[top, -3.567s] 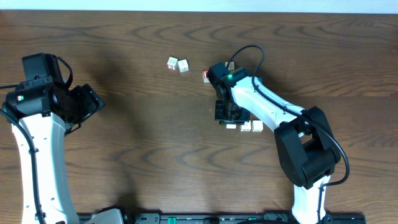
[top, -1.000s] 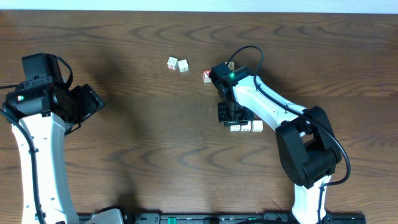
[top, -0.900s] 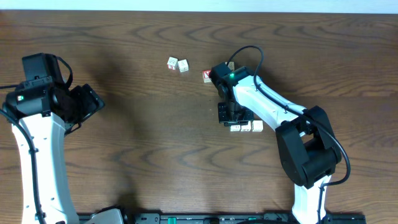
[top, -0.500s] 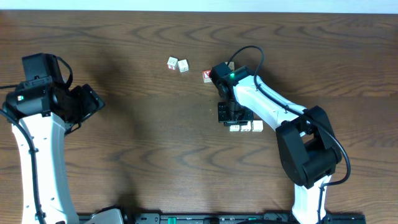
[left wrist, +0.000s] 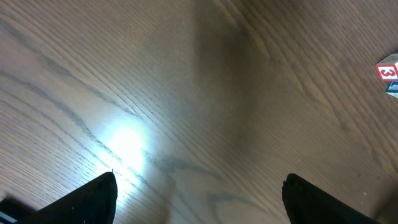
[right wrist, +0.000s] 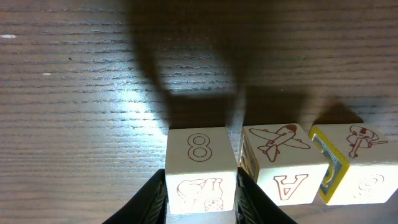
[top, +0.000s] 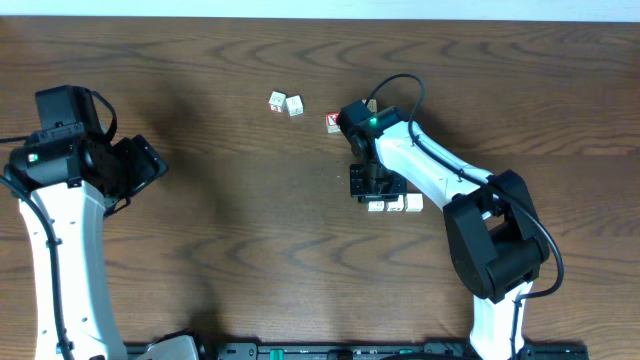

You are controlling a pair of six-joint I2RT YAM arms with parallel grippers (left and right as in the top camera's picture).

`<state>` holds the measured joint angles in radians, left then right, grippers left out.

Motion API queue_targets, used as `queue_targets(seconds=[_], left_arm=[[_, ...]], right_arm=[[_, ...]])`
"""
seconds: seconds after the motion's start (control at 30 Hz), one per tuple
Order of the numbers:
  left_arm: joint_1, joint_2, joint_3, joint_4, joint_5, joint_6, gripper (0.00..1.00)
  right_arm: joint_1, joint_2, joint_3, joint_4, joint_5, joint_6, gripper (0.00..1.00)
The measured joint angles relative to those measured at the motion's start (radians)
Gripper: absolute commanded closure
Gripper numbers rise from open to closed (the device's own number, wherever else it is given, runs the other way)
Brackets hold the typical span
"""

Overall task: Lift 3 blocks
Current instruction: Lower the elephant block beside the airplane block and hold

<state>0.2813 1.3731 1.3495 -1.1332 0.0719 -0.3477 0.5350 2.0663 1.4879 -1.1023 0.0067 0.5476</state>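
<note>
Three whitish-cream blocks lie in a row on the wooden table. In the right wrist view the left block [right wrist: 200, 171] shows a red 8 and an animal drawing. Beside it are a block with a plane and an A [right wrist: 277, 165] and a yellow-edged block [right wrist: 357, 165]. My right gripper [right wrist: 201, 185] is shut on the left block, its black fingers [right wrist: 155, 193] pressed to both sides. The held block rests level with its neighbours. From overhead the row [top: 396, 204] lies just in front of the right gripper [top: 368, 188]. My left gripper [left wrist: 199, 196] hangs open over bare wood at the far left [top: 145, 165].
Two small cubes [top: 277, 101] [top: 294, 105] lie at the back centre. A red-marked cube [top: 330, 121] and another cube [top: 370, 104] sit behind the right arm. A cube with a red 3 [left wrist: 388, 71] shows at the right edge of the left wrist view.
Since the earliest frame the right gripper has edged slightly right and toward the front with its block. Over the last second nothing visibly moves. The left arm is still.
</note>
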Motion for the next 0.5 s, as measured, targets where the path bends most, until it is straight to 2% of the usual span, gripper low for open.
queue_targets(seconds=[0.5], left_arm=[[0.000, 0.000, 0.000, 0.000, 0.000, 0.000, 0.15]], right_arm=[[0.000, 0.000, 0.000, -0.001, -0.007, 0.000, 0.66]])
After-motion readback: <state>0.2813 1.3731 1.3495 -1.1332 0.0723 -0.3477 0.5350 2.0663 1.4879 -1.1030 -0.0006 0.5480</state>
